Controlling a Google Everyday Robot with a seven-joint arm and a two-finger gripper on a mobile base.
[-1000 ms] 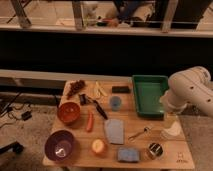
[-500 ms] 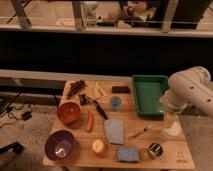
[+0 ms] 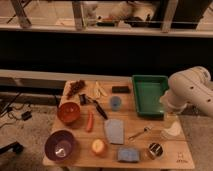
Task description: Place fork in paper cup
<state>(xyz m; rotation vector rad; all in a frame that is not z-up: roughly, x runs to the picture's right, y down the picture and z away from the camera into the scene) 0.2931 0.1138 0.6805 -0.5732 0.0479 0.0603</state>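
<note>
The slim silver fork (image 3: pixel 139 133) lies flat on the wooden table (image 3: pixel 75 160), right of the folded grey-blue cloth (image 3: pixel 114 131). The white paper cup (image 3: pixel 172 131) is near the table's right edge, just right of the fork's tines; it looks tilted or on its side. My white arm (image 3: pixel 191 91) reaches in from the right. My gripper (image 3: pixel 170 115) is at the arm's lower end, above the paper cup and apart from the fork. It holds nothing that I can see.
A green tray (image 3: pixel 150 95) is at the back right. A small blue cup (image 3: pixel 115 103), a black-handled utensil (image 3: pixel 99 108), an orange bowl (image 3: pixel 69 112), a purple bowl (image 3: pixel 60 144), a metal cup (image 3: pixel 155 149) and a blue sponge (image 3: pixel 126 154) are also on the table.
</note>
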